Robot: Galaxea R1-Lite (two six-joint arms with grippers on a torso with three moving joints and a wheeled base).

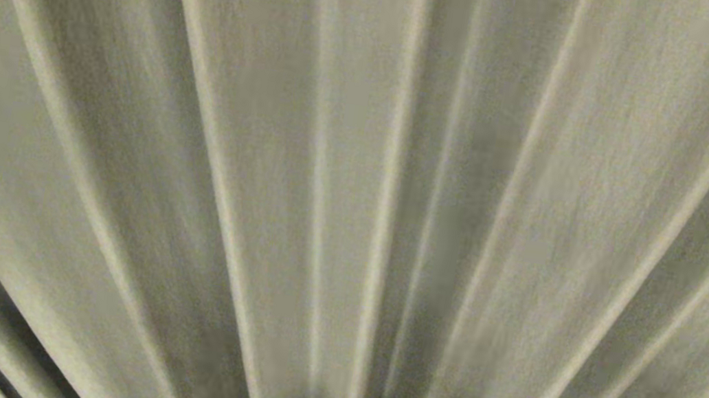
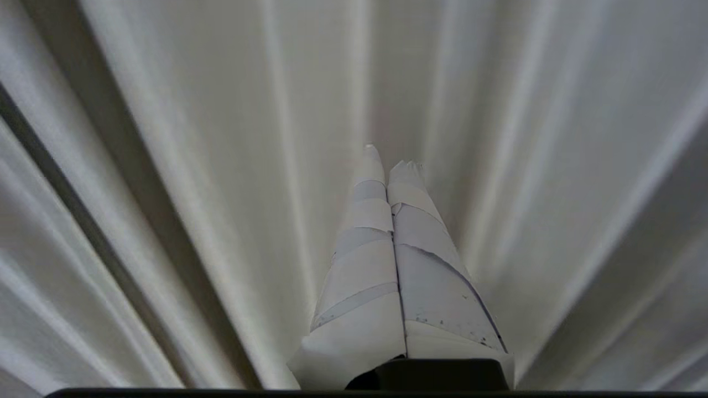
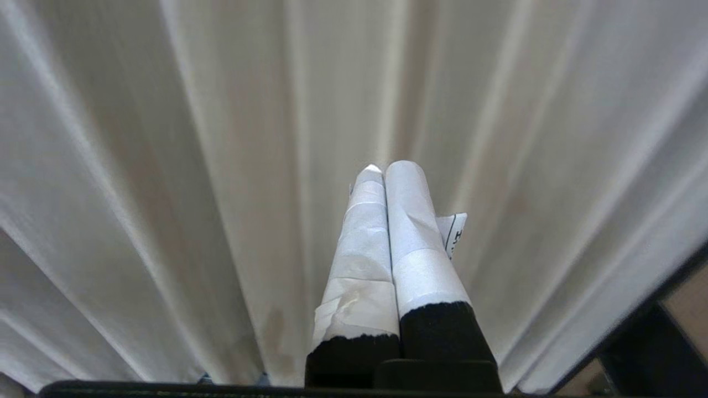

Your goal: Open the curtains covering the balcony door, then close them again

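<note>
Curtains (image 1: 357,178) drawn shut, pleats filling head view; balcony door hidden behind. Left tool (image 2: 390,157) and right tool (image 3: 387,168) both closed, empty, pointing at fabric, neither gripping. Advice: open one tool, pinch single pleat edge, pull sideways steadily.

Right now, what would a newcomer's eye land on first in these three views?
The curtains: pleated beige fabric fills the whole head view, drawn across, with only dark slivers at the bottom corners. Next, each wrist view shows tape-wrapped fingers pressed together and pointing at the folds: the left gripper and the right gripper, both shut on nothing.
</note>
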